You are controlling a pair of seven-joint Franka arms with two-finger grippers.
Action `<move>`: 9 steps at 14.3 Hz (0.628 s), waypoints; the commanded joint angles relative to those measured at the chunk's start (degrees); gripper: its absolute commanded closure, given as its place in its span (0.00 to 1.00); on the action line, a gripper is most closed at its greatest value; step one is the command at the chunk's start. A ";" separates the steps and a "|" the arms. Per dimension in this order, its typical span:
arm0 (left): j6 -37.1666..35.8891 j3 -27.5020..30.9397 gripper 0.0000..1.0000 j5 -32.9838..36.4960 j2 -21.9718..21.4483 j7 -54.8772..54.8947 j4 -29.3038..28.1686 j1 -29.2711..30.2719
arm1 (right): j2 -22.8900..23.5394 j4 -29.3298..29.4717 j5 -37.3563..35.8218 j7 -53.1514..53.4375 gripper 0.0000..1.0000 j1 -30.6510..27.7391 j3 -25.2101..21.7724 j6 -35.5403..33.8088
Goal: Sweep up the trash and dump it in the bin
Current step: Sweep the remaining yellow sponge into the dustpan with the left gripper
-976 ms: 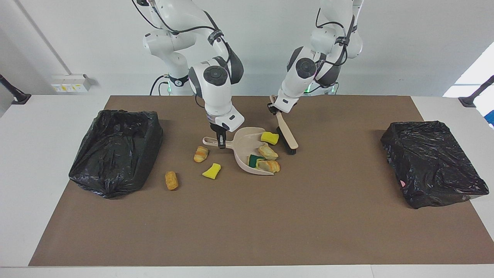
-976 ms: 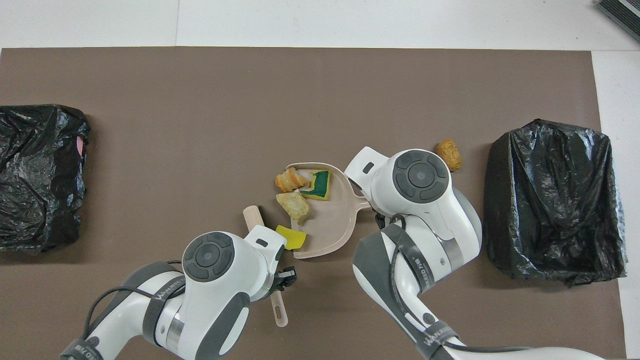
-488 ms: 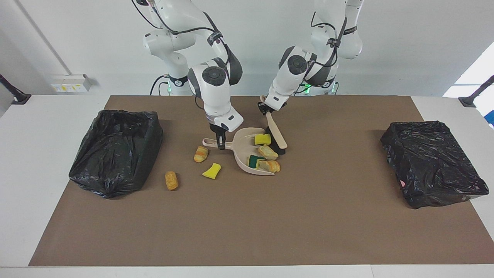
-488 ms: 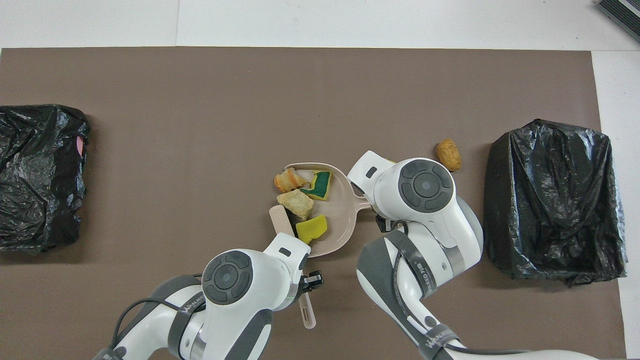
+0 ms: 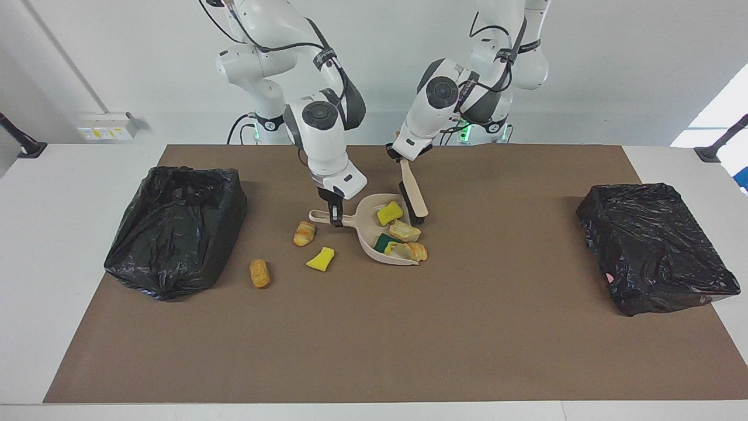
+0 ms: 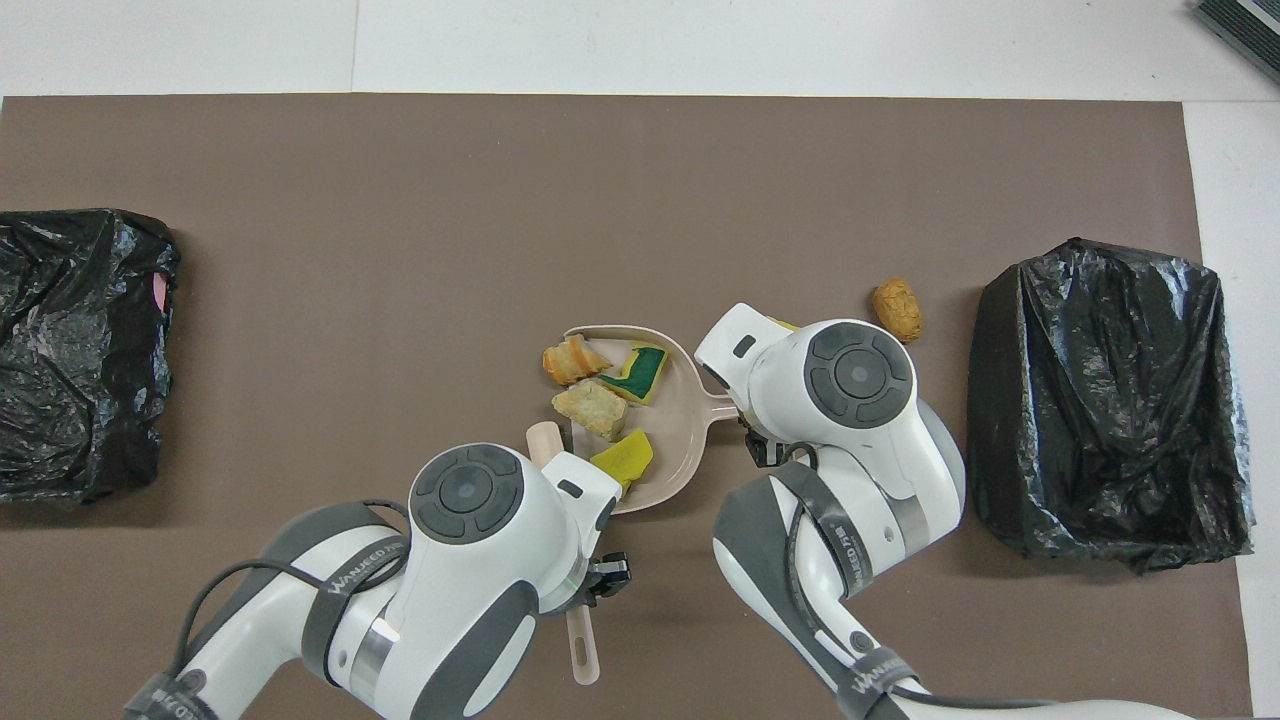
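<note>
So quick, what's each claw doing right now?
Left gripper: shut on the beige hand brush.
Right gripper: shut on the beige plastic dustpan handle.

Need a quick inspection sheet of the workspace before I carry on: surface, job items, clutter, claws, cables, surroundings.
Surface: brown mat on a white table.
Job's things: four trash scraps in or at the mouth of the dustpan; bread piece, yellow sponge chunk and bread piece lie on the mat toward the right arm's end.
Bins: black-lined bin at the right arm's end, another at the left arm's end.
Clutter: nothing seen.
Claws: right claw shut on the dustpan's handle; left claw shut on the brush.
Cables: black cables along both arms.
Surroundings: white wall, socket box.
</note>
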 commanded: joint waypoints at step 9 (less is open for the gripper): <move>-2.85 -0.23 1.00 7.28 -5.88 2.51 -2.04 5.01 | -2.63 6.29 3.21 -10.93 1.00 -7.91 0.61 -8.25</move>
